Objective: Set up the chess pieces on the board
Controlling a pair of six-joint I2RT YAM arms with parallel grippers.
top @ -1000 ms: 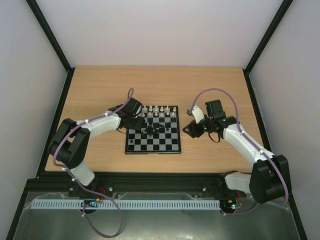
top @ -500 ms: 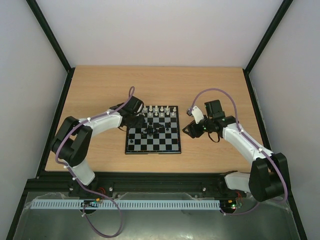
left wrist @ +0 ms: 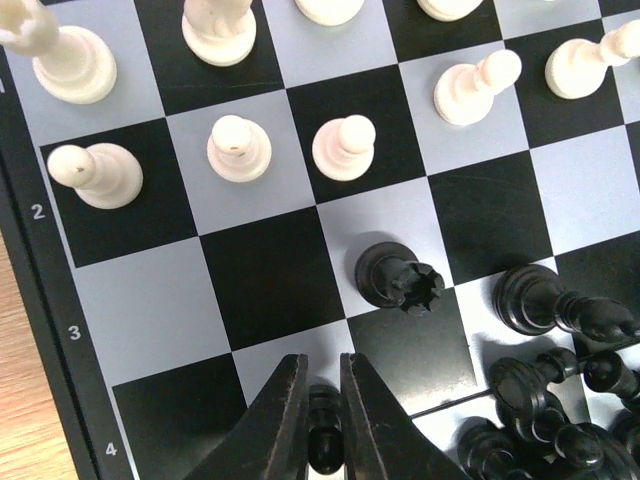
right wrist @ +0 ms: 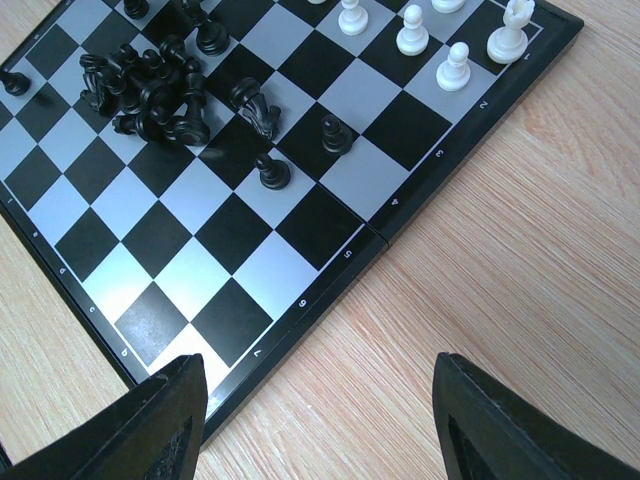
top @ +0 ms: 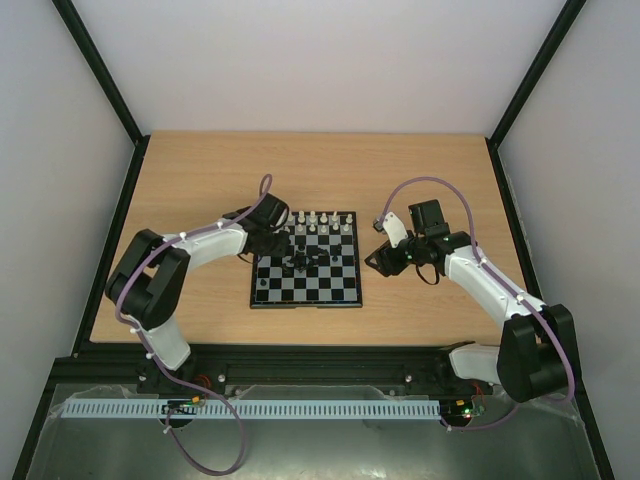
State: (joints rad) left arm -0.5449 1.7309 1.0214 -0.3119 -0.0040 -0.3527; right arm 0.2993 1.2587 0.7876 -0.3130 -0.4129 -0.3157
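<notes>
The board [top: 330, 290] lies mid-table. White chess pieces [top: 318, 222] stand along its far rows, and a heap of black pieces [top: 303, 262] lies near its middle. My left gripper [top: 283, 243] hovers over the board's far left part. In the left wrist view it [left wrist: 322, 365] is shut on a small black piece [left wrist: 323, 430], with white pawns [left wrist: 238, 150] and a black rook [left wrist: 400, 277] ahead. My right gripper [top: 378, 258] is open and empty by the board's right edge, its jaws [right wrist: 318, 368] over the wood beside the border [right wrist: 330, 270].
The black heap [right wrist: 150, 95] and a few single black pieces [right wrist: 272, 172] show in the right wrist view, with white pieces [right wrist: 412, 35] at the far corner. Bare wooden table [top: 200, 170] surrounds the board. Black frame rails [top: 120, 230] border the table.
My left arm has shifted slightly right over the board's far left part, still holding the black piece. My right arm has barely moved.
</notes>
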